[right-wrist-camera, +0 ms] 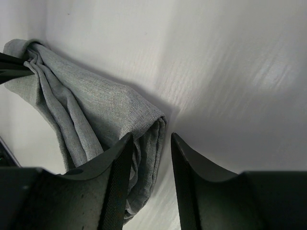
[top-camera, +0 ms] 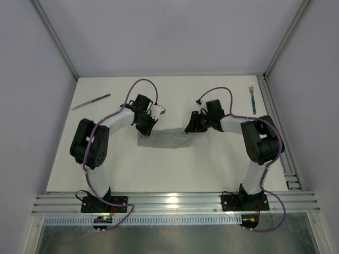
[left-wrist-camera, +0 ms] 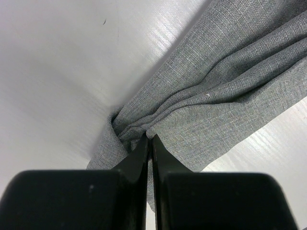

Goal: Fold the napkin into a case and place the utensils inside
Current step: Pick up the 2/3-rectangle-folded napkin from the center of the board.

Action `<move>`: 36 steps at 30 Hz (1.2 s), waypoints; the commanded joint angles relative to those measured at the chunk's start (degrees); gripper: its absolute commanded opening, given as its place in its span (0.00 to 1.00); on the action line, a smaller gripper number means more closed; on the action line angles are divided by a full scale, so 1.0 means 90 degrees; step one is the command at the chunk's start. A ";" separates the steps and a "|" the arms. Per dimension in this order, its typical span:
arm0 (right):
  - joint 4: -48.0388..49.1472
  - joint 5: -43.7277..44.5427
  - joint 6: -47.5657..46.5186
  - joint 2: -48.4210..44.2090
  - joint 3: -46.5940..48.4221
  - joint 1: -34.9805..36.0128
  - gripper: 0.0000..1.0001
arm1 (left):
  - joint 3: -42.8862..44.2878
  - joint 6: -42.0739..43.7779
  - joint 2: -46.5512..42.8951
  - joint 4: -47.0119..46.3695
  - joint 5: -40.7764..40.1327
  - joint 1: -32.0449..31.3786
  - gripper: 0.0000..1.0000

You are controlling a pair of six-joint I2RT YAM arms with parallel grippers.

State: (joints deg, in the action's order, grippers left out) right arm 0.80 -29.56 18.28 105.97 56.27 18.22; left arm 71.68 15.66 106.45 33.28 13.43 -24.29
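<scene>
1. The napkin [top-camera: 164, 140] sits mid desk [top-camera: 212, 174], right between the two claws. It's doubled into a long flat band w/ several layers, not a proper case yet imo.
2. Left claw [left-wrist-camera: 149, 140] is clenched tight on the band's left end. The cloth is bunched into pleats right at the tips.
3. Right claw [right-wrist-camera: 151, 136] is released, jaws apart, low over the band's right end. The folded edge lies just beside one finger, nothing pinched afaict.
4. Handling: light, floppy, zero stiffness. The layers will prob slide on each other, and the smooth desk gives no grip, so I reckon it drags instead of folding if only one end gets pulled. I'd pinch through all the layers at an end or corner, not mid span, and keep the band taut btw both claws.
5. Knife [top-camera: 91, 101] is back left and fork [top-camera: 252, 98] back right, both well apart from the napkin. They look thin, hard and prob slippery, lying flat on the desk. The teal handle is where I'd grab.
6. Nothing lies btw the cloth and the utensils. The main obstacle is the arms themselves, crowding the middle. The fork also lies near the desk's right edge, so not much room on that side.
</scene>
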 commanded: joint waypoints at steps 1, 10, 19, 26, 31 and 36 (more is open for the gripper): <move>0.0487 -0.0328 0.0244 0.0246 -0.0178 0.0095 0.41 | 0.0043 0.0028 -0.0139 0.0082 0.0031 0.0033 0.01; 0.0859 -0.0465 0.0527 0.0217 -0.0344 0.0114 0.07 | 0.0190 -0.0002 -0.0080 0.0170 -0.0037 0.0033 0.03; 0.1132 -0.0348 0.0966 0.0061 -0.0578 0.0114 0.03 | 0.0804 0.0417 -0.0227 0.0900 0.1074 0.0014 0.43; 0.0966 -0.0241 0.0967 0.0149 -0.0471 0.0114 0.03 | 0.1566 0.1393 -0.0510 0.1780 0.2012 -0.0396 0.51; 0.0947 -0.0211 0.0957 0.0178 -0.0500 0.0114 0.03 | 0.1685 0.2009 -0.0355 0.1977 0.1809 -0.1428 0.56; 0.0947 -0.0202 0.0937 0.0198 -0.0500 0.0114 0.03 | 0.1479 0.2157 0.0036 0.1004 0.0961 -0.2085 0.67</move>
State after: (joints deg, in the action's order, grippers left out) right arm 10.35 -33.28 27.16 108.25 52.05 18.76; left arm 85.60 32.27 104.92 47.00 26.00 -41.01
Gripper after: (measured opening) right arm 0.038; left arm 0.662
